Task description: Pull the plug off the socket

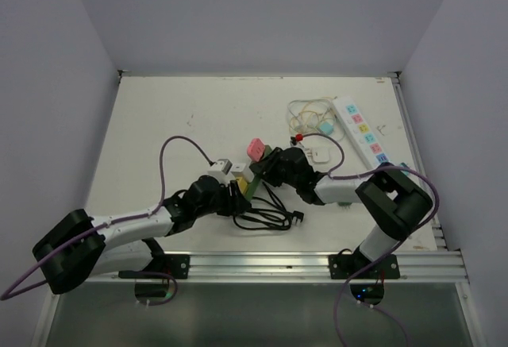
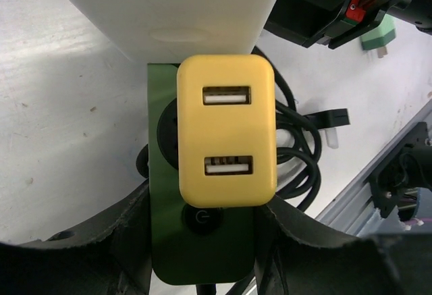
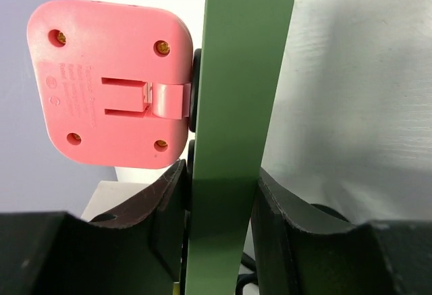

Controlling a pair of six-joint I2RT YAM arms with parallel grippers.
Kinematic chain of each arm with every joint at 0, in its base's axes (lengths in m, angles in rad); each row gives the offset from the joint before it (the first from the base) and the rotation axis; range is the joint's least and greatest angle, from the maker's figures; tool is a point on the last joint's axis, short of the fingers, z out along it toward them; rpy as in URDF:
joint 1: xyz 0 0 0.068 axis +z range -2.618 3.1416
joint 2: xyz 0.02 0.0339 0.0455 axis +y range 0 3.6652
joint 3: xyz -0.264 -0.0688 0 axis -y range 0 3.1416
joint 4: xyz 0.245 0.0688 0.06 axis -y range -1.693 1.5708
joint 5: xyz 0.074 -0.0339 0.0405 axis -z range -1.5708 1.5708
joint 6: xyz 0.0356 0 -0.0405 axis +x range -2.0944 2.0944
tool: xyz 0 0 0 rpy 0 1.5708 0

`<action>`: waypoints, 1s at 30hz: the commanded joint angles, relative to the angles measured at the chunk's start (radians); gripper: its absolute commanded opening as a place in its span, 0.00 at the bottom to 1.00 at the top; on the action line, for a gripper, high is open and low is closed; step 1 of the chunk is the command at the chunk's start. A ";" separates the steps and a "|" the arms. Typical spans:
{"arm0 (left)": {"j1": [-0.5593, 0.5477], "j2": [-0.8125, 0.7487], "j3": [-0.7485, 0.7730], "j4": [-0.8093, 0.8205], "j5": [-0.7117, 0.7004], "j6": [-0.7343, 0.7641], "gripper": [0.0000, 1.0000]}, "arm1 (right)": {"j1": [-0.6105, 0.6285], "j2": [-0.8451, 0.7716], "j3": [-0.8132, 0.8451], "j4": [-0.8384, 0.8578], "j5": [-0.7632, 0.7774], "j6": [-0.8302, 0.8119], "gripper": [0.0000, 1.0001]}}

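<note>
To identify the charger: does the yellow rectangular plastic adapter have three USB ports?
No, the yellow rectangular plastic adapter shows only two USB ports, one above the other.

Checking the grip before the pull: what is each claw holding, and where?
Both hold the green power strip: left claw at its switch end, right claw beside the pink plug.

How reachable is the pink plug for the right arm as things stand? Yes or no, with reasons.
Probably not yet: the right gripper is closed on the green power strip, and the pink plug sits just beyond one finger, outside the jaws. Nothing else blocks it.
</note>
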 commanded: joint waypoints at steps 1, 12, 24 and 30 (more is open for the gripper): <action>0.003 -0.082 0.005 0.046 -0.035 0.020 0.47 | -0.007 -0.110 0.045 -0.091 -0.008 -0.178 0.00; 0.003 -0.250 0.057 -0.112 -0.058 0.061 1.00 | -0.009 -0.200 0.081 -0.211 -0.028 -0.401 0.00; 0.019 -0.243 0.143 -0.163 -0.026 0.172 0.99 | -0.009 -0.279 0.109 -0.229 -0.186 -0.666 0.00; 0.028 -0.183 0.163 -0.134 0.017 0.172 1.00 | -0.010 -0.295 0.108 -0.206 -0.227 -0.683 0.00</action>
